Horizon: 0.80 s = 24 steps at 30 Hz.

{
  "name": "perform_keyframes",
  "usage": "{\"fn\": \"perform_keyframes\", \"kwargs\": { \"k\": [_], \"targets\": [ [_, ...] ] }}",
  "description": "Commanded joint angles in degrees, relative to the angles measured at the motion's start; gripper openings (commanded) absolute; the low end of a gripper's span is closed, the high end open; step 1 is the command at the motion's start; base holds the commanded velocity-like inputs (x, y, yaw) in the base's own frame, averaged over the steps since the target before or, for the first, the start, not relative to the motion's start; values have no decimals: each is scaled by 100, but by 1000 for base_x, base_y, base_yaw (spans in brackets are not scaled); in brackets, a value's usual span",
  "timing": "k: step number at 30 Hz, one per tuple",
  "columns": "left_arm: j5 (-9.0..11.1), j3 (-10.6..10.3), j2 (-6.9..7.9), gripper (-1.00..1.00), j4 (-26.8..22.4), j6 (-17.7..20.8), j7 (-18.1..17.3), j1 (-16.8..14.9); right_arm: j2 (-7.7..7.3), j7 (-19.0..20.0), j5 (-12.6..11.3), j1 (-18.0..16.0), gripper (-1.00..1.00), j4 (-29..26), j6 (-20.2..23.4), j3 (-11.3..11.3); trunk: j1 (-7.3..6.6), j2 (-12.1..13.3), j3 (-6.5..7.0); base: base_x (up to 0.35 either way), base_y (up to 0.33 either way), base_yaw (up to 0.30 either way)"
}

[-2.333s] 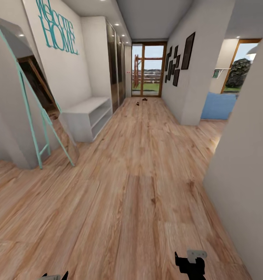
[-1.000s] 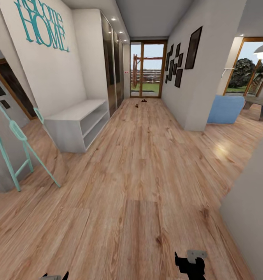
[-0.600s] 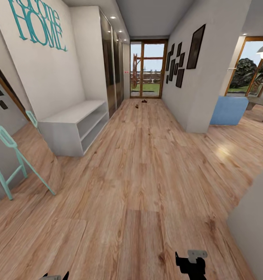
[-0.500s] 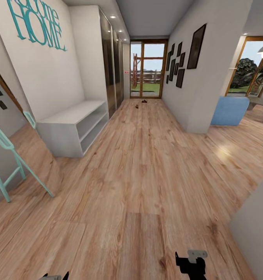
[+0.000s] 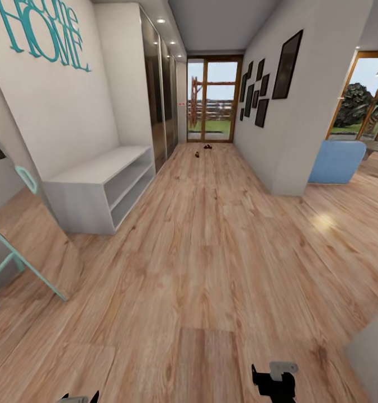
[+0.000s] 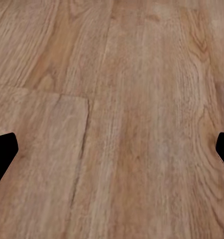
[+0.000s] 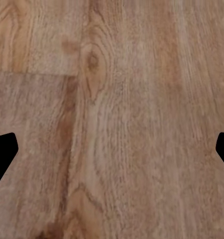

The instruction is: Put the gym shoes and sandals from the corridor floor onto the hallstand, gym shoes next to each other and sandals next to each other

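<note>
The corridor floor (image 5: 211,246) of light brown planks runs ahead to a glass door. Far down it, near the door, lie two small dark things (image 5: 197,154) (image 5: 207,147), too small to name. The gym shoes are out of view; the hallstand stands by the left wall. My left gripper (image 5: 77,398) and right gripper (image 5: 274,383) hang low at the head view's lower edge. In the wrist views the left gripper (image 6: 112,149) and the right gripper (image 7: 112,149) are open over bare planks, with the black fingertips (image 6: 2,149) (image 7: 2,149) wide apart.
A small white bench unit (image 5: 97,187) with two shelf levels stands against the left wall under teal lettering. A leaning mirror with a teal frame (image 5: 21,246) is nearer on the left. A wall corner (image 5: 292,162) juts in on the right, with a blue sofa (image 5: 337,162) behind it.
The whole view has shifted as the robot rolls forward down the corridor: the mirror and bench slide left and nearer. Both grippers hold the same pose.
</note>
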Motion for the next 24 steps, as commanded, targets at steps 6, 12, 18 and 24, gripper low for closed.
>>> {"fn": "perform_keyframes", "kwargs": {
  "k": [6,12,18,24],
  "targets": [
    [-28,48,-1,100,5,-14,-43,-5,11,-29,61,-1,100,8,-16,-35,2,-2,-5,338,0,0],
    [-28,48,-1,100,5,-14,-42,-5,13,-32,61,0,100,8,-16,-36,2,-2,-5,338,0,0],
    [-28,48,-1,100,5,-14,-40,-5,13,-36,61,0,100,8,-16,-38,2,-2,-5,338,0,0],
    [-28,48,-1,100,4,-14,-42,-5,13,-33,61,0,100,8,-16,-36,2,-2,-5,338,0,0]
  ]
}}
